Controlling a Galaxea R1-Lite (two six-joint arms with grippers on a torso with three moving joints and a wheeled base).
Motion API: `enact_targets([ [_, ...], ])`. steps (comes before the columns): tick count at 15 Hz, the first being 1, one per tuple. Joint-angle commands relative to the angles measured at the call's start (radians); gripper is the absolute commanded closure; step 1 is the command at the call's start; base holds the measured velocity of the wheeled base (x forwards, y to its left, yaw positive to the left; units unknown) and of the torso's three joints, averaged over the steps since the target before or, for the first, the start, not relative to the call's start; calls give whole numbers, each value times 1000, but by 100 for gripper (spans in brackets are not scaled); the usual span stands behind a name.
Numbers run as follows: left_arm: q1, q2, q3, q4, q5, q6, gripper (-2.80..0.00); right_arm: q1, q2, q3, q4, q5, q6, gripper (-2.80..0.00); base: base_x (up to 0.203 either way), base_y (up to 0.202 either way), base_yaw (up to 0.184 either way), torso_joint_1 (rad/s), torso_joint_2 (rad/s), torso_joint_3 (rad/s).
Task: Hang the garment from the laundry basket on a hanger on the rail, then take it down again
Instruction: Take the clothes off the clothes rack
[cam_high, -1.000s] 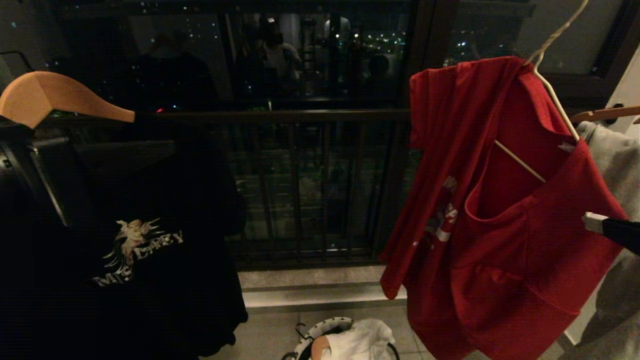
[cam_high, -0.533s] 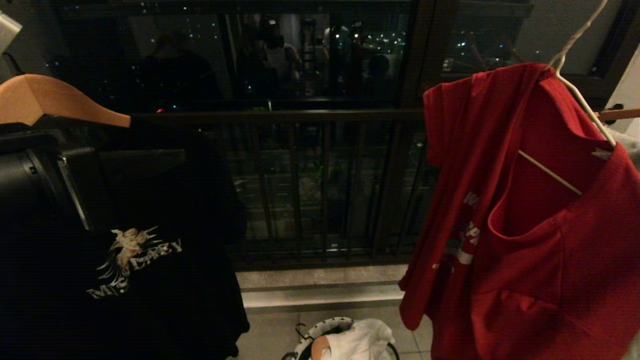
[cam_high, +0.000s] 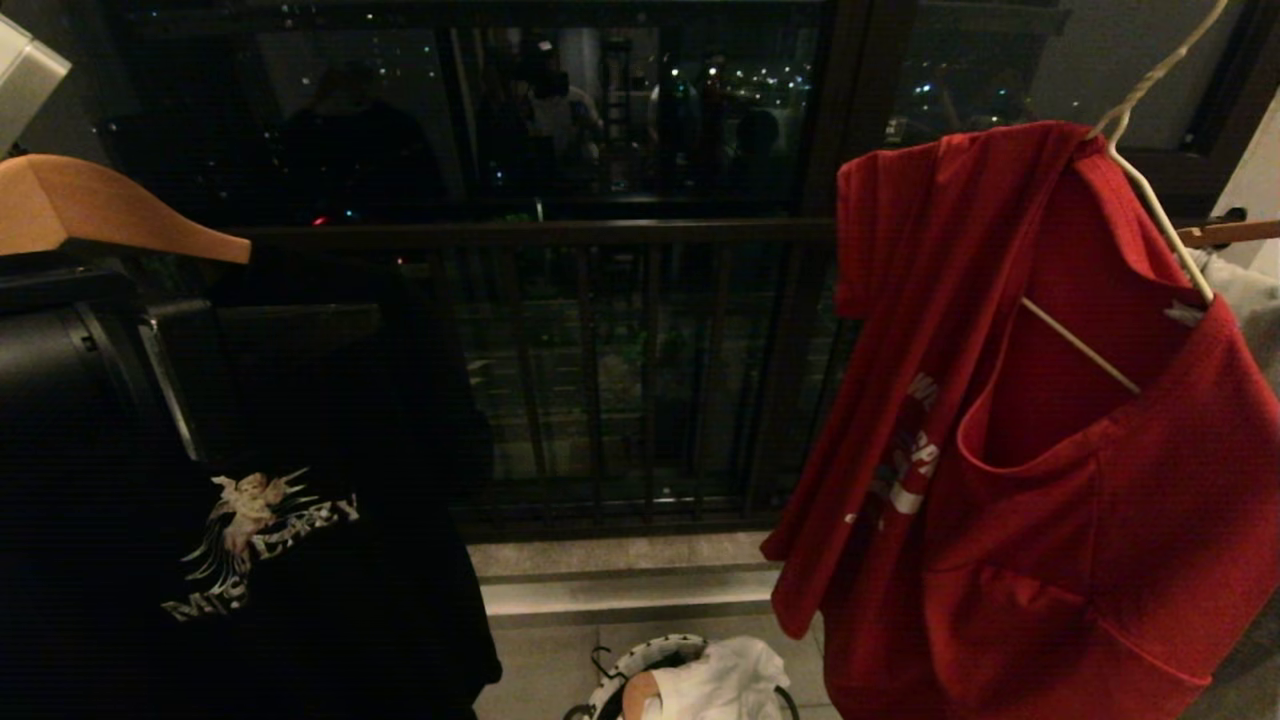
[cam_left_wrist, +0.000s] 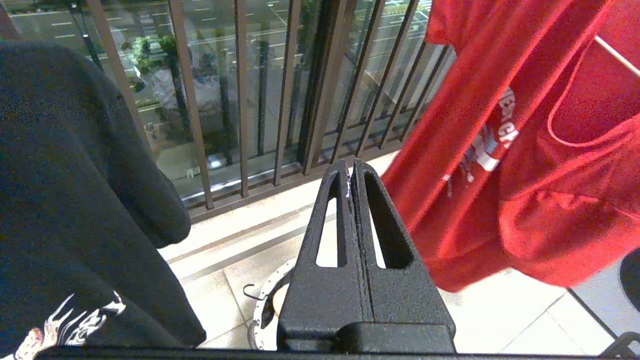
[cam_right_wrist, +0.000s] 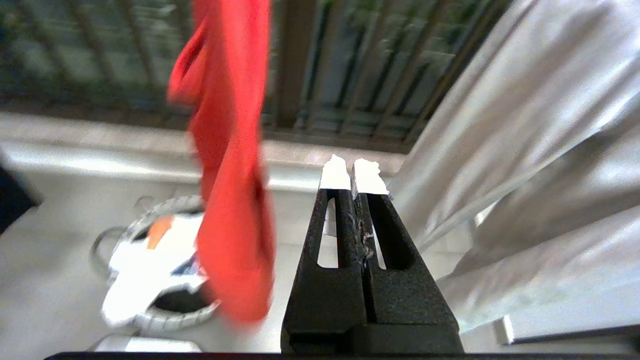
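Observation:
The garment (cam_high: 1050, 480), a red T-shirt with white chest lettering, hangs on the thin white wire hanger (cam_high: 1160, 215) at the right. The hanger's neck runs up out of the head view, so the rail is out of view. On the floor below, at the bottom edge, stands the laundry basket (cam_high: 625, 672) with its patterned rim. In the left wrist view my left gripper (cam_left_wrist: 350, 172) is shut and empty, with the basket (cam_left_wrist: 262, 295) under it and the garment (cam_left_wrist: 500, 100) beside it. In the right wrist view my right gripper (cam_right_wrist: 353, 175) is shut and empty, clear of the garment (cam_right_wrist: 230, 200).
A black T-shirt (cam_high: 250, 560) with an angel print hangs on a wooden hanger (cam_high: 100, 205) at the left. A white cloth (cam_high: 725, 680) lies in the basket. A pale grey garment (cam_right_wrist: 525, 150) hangs close beside my right gripper. A dark balcony railing (cam_high: 600, 235) runs behind.
My right gripper's white tip, seen at the garment's right edge a second ago, has left the head view. The garment and hanger swung right, then partly back.

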Motion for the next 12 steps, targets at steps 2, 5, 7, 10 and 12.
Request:
enact_targets([
  [2,-1,2,6,-1,0,1,0,1,-79,35,83,69,26,0,0,0,0,0,0,0],
  [5,-2,4,8,-1,0,1,0,1,-120,71,154,205,44,0,0,0,0,0,0,0],
  [7,-4,10,9,-1,-1,0,0,1,-128,96,195,333,66,0,0,0,0,0,0,0],
  [10,-4,13,12,-2,0,1,0,1,-66,121,195,389,69,-280,0,0,0,0,0,0],
  [12,-4,13,12,-2,0,0,0,1,-29,147,155,393,68,-280,0,0,0,0,0,0],
])
